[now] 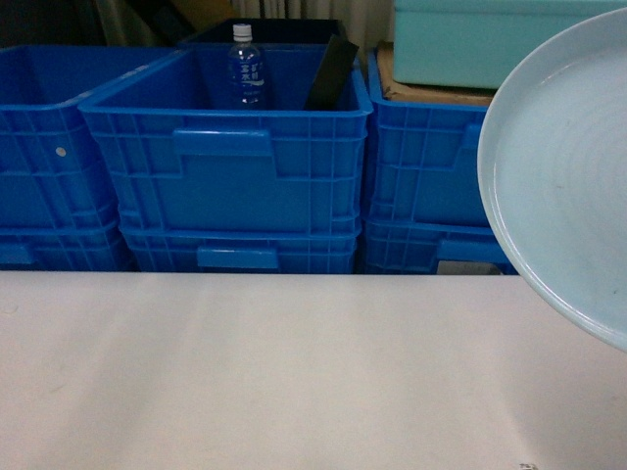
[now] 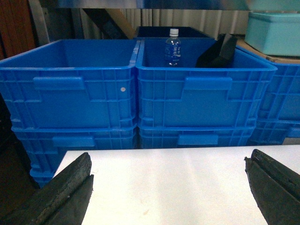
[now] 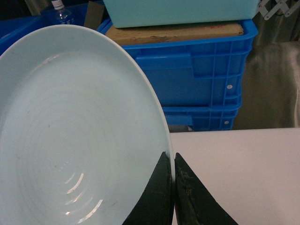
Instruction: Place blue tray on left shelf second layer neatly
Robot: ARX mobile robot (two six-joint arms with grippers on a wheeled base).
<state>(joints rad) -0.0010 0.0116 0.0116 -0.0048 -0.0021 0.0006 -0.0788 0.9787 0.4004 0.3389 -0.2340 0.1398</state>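
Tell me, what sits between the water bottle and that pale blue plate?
A black slab leans in the same blue crate as the water bottle, left of the blue tray, in the head view.

A plain white surface (image 1: 294, 372) spreads out in front of me, matte and lightly scuffed, with a faint small mark near its left edge. Its far edge runs straight across my head view, just before a wall of stacked blue crates (image 1: 225, 166) standing behind it. From my left wrist I see its far left corner (image 2: 70, 152), dark beyond it.
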